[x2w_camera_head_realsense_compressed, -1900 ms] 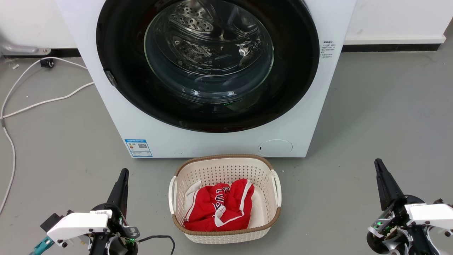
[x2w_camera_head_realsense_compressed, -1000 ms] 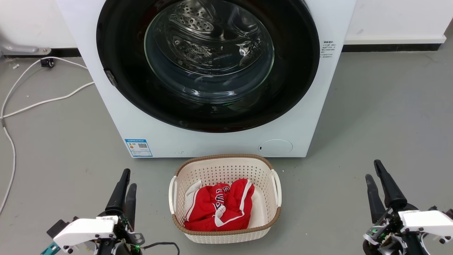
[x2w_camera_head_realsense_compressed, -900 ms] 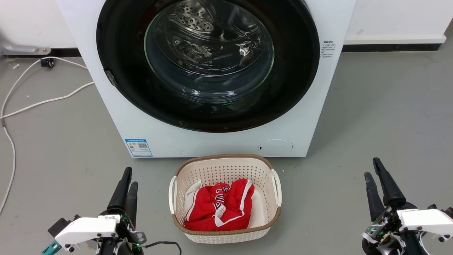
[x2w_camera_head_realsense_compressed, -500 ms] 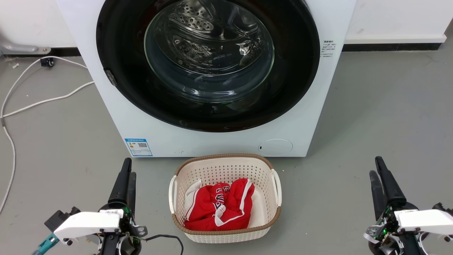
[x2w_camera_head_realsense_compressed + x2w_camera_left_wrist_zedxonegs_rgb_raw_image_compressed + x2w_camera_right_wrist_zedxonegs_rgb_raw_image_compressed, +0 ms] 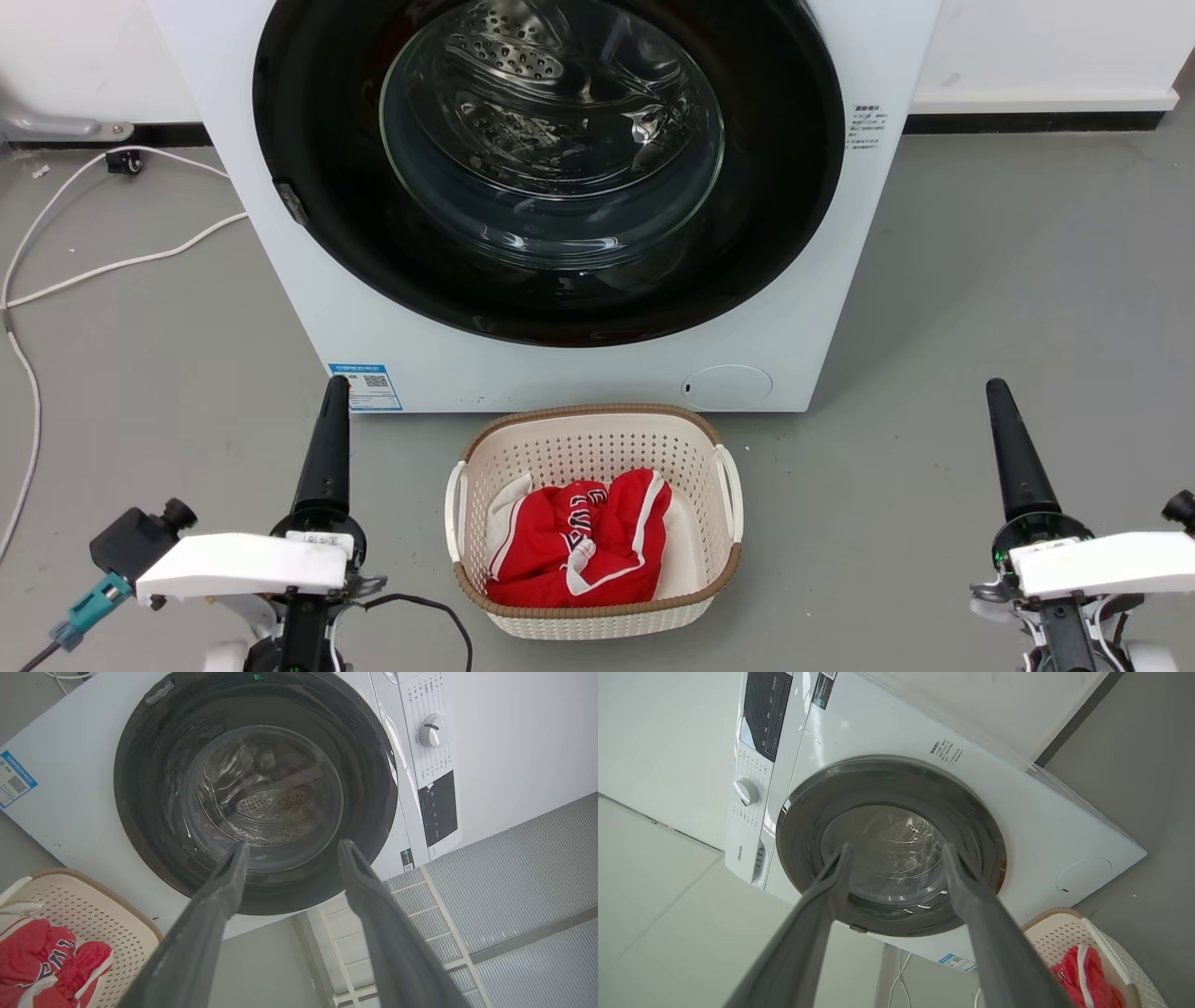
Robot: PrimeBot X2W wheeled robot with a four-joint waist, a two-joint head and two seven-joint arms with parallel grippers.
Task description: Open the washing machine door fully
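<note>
Washing machine door point(image 5: 308, 140) sits closed, flush on the washing machine point(image 5: 560, 378), ahead of both my grippers and well apart from them. Left gripper point(image 5: 294, 845) and right gripper point(image 5: 896, 848): fingers spread, holding nothing.

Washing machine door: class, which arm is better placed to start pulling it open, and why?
Left, probably. The door is shut, its small grey tab sits on its left edge, and the left tool is on that side; the right tool is farther.
</note>
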